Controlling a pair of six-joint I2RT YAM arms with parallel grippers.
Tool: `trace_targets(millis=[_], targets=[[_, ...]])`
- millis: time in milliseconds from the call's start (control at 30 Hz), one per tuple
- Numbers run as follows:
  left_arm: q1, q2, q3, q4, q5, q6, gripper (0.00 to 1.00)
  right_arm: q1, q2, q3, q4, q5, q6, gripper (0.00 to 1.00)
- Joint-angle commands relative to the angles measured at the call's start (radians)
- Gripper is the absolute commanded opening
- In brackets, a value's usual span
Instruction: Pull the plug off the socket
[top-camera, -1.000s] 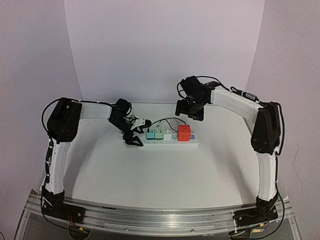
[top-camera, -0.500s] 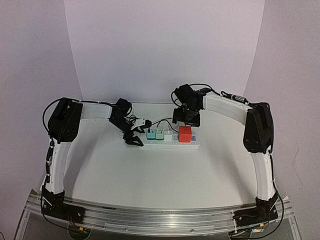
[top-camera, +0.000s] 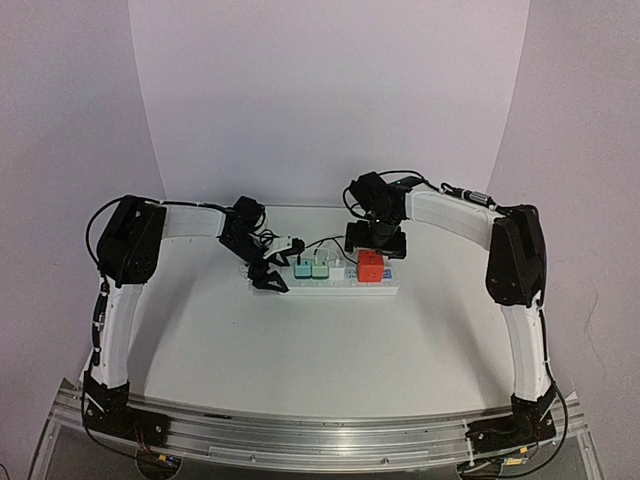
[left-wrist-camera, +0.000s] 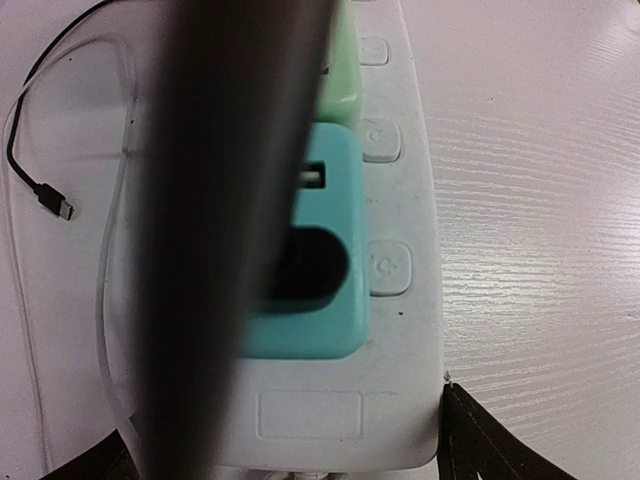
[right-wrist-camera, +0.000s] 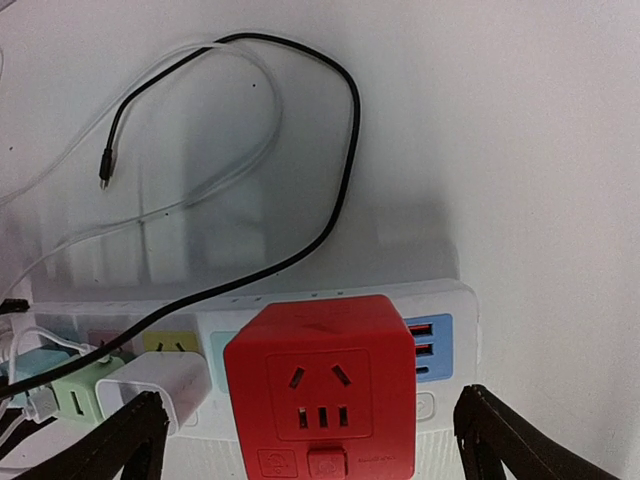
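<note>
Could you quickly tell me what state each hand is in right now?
Left hand: closed on the power strip's end.
Right hand: open, straddling the red cube adapter, holding nothing.

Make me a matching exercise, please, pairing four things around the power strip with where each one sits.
Things:
1. red cube plug
2. teal plug
3. green plug
4. black cable

Places:
A. looped on the table beyond the strip
B. beside the blue USB panel
C. leftmost on the strip, top view
D. between the teal plug and the white plug

Pairs: 1-B, 2-C, 3-D, 4-A
</note>
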Motion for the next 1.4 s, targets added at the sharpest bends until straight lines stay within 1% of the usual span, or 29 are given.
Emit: trace_targets(millis=[0, 133, 333, 433, 533, 667, 767, 900, 1100, 1167, 1267, 1333, 1367], targets=[[-0.006, 0.033, 0.025, -0.002, -0.025, -0.036, 0.0, 0.006, 0.053, 0.03, -0.045, -0.032, -0.009, 0.98], [-0.005, 0.034, 0.027, 0.001, -0.028, -0.027, 0.0, 0.006, 0.073, 0.051, -0.054, -0.029, -0.036, 0.98], [-0.005, 0.032, 0.025, -0.004, -0.031, -0.019, 0.0, 0.006, 0.082, 0.062, -0.057, -0.001, -0.073, 0.85], [-0.005, 0.032, 0.026, -0.007, -0.026, -0.018, 0.0, 0.006, 0.083, 0.069, -0.057, 0.017, -0.075, 0.82], [-0.005, 0.031, 0.026, -0.008, -0.02, -0.015, 0.0, 0.006, 0.089, 0.08, -0.057, 0.029, -0.081, 0.82], [-0.005, 0.03, 0.027, -0.01, -0.018, -0.009, 0.0, 0.006, 0.102, 0.096, -0.057, 0.038, -0.096, 0.73], [-0.005, 0.029, 0.028, -0.012, -0.016, -0.006, 0.0, 0.005, 0.107, 0.103, -0.057, 0.034, -0.098, 0.71], [-0.005, 0.027, 0.03, -0.01, -0.018, -0.005, 0.0, 0.006, 0.112, 0.104, -0.058, 0.033, -0.102, 0.65], [-0.004, 0.026, 0.03, -0.009, -0.018, -0.008, 0.0, 0.005, 0.127, 0.1, -0.058, 0.022, -0.112, 0.63], [-0.004, 0.025, 0.03, -0.009, -0.016, -0.008, 0.0, 0.005, 0.13, 0.102, -0.058, 0.017, -0.113, 0.58], [-0.004, 0.026, 0.031, -0.01, -0.016, -0.012, 0.0, 0.005, 0.127, 0.107, -0.059, 0.014, -0.118, 0.42], [-0.005, 0.026, 0.031, -0.01, -0.016, -0.013, 0.0, 0.005, 0.122, 0.109, -0.06, 0.017, -0.123, 0.29], [-0.005, 0.025, 0.031, -0.01, -0.016, -0.015, 0.0, 0.005, 0.118, 0.11, -0.061, 0.018, -0.126, 0.21]])
